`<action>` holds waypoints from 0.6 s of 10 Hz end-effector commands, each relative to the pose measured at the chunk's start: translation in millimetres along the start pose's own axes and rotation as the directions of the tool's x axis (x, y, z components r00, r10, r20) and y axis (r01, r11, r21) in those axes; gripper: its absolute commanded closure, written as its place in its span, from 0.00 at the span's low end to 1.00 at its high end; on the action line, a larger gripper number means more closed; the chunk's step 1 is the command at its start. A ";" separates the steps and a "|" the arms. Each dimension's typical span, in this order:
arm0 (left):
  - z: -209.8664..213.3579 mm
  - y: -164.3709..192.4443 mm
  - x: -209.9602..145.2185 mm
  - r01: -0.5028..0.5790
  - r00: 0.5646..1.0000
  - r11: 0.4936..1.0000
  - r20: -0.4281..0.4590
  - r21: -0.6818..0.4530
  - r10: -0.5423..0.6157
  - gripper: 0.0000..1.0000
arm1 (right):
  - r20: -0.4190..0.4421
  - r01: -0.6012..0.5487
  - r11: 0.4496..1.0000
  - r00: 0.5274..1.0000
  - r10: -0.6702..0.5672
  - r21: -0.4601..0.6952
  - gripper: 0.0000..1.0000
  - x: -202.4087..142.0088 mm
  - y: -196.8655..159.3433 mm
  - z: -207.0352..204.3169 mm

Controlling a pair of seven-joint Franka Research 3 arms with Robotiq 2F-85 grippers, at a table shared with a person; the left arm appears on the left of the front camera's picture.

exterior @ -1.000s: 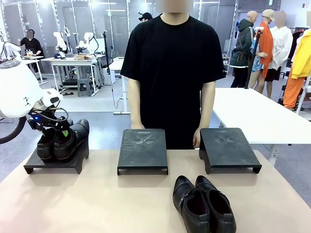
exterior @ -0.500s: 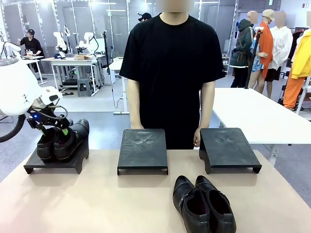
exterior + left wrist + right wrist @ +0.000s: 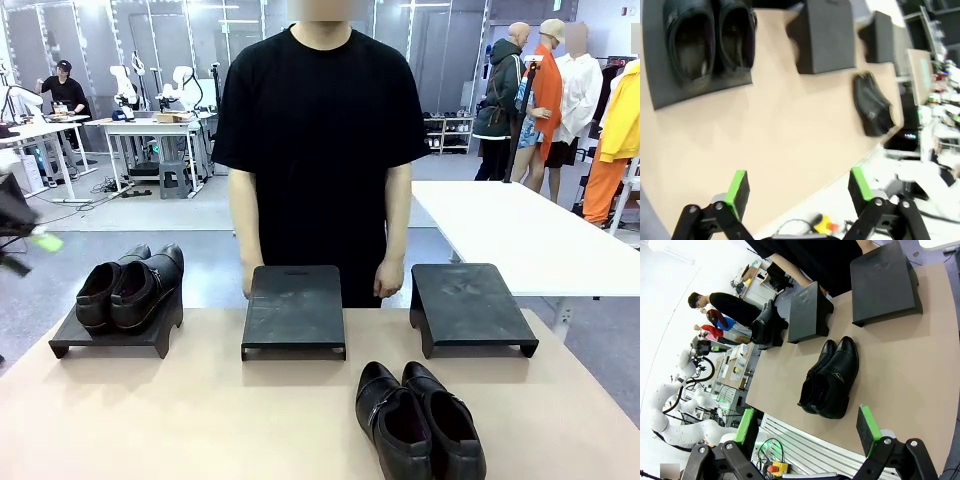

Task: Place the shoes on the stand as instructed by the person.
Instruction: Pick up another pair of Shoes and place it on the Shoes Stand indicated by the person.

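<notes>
One pair of glossy black shoes sits on the left stand; the left wrist view looks down on that pair of shoes. The other pair of shoes lies on the table in front of the middle stand and the right stand, both bare. My left gripper is a blur at the left edge, apart from the shoes, and open. My right gripper hangs open on the near side of the near pair of shoes. The person stands behind the middle stand, with a hand at each back corner.
The tan table has bare room on its front left. A white table stands behind on the right. The table's near edge and a rack below it lie under my right gripper.
My left arm has pulled away from the shoes on the left stand, out to the left edge. The person has stepped left, and the hands now flank the middle stand.
</notes>
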State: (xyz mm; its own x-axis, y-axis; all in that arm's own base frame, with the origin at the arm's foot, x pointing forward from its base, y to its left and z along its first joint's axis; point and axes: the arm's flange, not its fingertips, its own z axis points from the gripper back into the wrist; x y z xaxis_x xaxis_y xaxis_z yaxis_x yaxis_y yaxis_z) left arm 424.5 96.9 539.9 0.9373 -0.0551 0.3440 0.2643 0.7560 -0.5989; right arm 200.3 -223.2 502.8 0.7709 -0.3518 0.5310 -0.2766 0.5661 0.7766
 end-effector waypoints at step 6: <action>11.2 160.8 -118.1 0.034 0.998 0.779 0.069 -0.626 0.013 0.00 | 0.009 -0.022 1.000 1.000 0.022 0.008 0.00 0.1 -0.5 1.8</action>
State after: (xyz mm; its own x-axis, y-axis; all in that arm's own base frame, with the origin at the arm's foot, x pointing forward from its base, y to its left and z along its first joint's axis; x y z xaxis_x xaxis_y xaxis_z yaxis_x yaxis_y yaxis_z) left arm 348.2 223.8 416.4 0.9301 0.0172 0.3669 0.3526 0.2381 -0.9050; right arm 200.1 -223.8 502.6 0.7708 -0.3532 0.5302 -0.2754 0.5658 0.7772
